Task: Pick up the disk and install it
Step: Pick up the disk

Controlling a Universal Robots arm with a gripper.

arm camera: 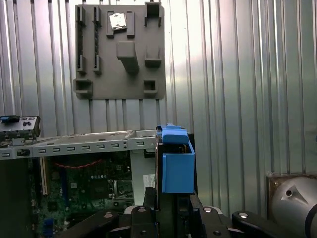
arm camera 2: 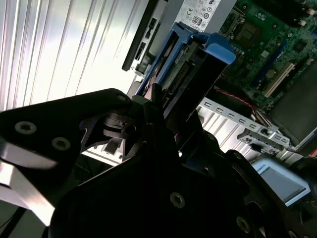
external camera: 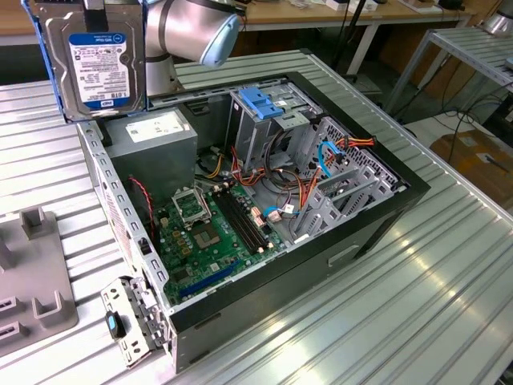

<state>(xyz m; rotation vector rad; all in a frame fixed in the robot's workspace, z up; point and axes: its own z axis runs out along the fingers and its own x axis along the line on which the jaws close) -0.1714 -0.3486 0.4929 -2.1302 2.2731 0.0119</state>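
Clamping the disk (external camera: pixel 96 64) by the open case (external camera: pixel 365 233), gripper (arm camera: pixel 171 208) dark, partly cut off.

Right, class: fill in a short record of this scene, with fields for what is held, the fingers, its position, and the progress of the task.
held: the disk, a silver drive in a blue carrier
fingers: shut on the disk
position: upright in the air, near the edge of the open computer case
below: motherboard exposed inside the case
nearby: grey fixture plate on the ribbed metal table
progress: disk picked up, not yet installed
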